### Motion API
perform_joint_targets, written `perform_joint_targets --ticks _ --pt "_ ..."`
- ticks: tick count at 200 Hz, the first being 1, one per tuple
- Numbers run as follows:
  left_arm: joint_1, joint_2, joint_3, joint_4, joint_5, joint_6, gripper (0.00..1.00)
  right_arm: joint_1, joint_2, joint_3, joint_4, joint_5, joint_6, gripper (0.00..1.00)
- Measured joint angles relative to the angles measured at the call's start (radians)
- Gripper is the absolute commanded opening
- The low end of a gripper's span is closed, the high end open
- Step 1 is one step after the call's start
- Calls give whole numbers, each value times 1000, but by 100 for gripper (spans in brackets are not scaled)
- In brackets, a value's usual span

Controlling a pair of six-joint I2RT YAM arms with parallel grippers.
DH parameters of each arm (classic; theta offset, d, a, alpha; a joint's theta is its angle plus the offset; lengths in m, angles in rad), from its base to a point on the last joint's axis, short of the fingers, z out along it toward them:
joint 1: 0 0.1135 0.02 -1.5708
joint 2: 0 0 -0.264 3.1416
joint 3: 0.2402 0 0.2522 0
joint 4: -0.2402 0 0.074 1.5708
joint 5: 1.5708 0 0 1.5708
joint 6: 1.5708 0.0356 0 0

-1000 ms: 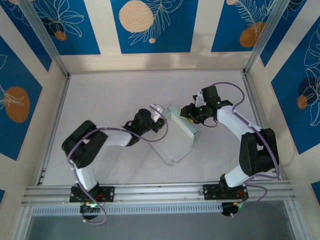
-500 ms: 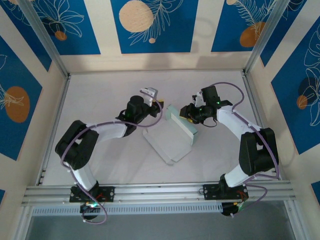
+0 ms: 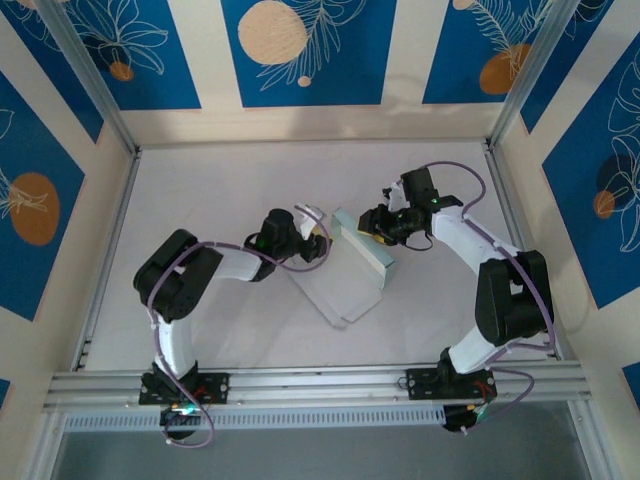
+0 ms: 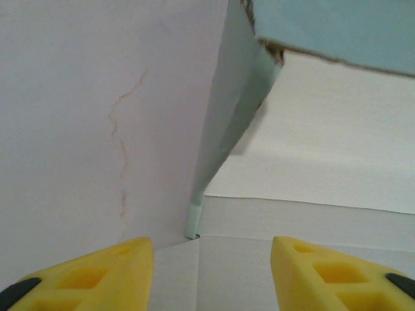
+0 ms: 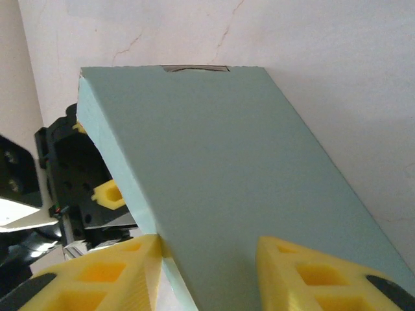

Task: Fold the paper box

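Observation:
The paper box (image 3: 335, 285) is pale grey-green card in the middle of the table: a flat sheet with one long part (image 3: 362, 245) folded up along its far right side. My right gripper (image 3: 375, 226) is shut on that raised part. In the right wrist view the green panel (image 5: 214, 162) runs between the yellow fingers (image 5: 123, 265), and the left one presses its folded edge. My left gripper (image 3: 313, 233) is open at the sheet's far left corner. In the left wrist view its fingers (image 4: 97, 275) straddle flat card (image 4: 272, 220) beside a raised flap (image 4: 227, 129).
The white table (image 3: 200, 180) is walled on three sides by cream and blue panels with metal posts at the corners. An aluminium rail (image 3: 320, 385) carries both arm bases along the near edge. The left gripper's black body (image 5: 71, 194) sits just left of the raised panel.
The left arm swung away toward the back of the table, then came back to the sheet's far left corner. Its jaws opened a little. The right gripper and the raised part stayed put.

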State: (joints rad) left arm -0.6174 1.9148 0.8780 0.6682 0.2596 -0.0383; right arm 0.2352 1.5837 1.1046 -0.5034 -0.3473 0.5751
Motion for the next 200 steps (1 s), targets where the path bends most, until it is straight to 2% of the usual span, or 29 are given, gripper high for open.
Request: perform_joint_targets --ticks 51,88,129,164,200 --pt "0 91 25 49 3 -57 57 0 10 3 -3 -22 -10 43" --pt "0 110 68 62 31 -85 58 -2 35 11 -2 -81 -14 43" --pt "2 72 -18 130 34 -74 58 12 85 48 -15 -148 -52 43" --pt "5 -45 -95 95 -44 -30 59 50 126 84 -43 -193 -100 43" --pt "15 -147 -194 130 -182 -22 61 62 179 128 -83 -249 -148 44"
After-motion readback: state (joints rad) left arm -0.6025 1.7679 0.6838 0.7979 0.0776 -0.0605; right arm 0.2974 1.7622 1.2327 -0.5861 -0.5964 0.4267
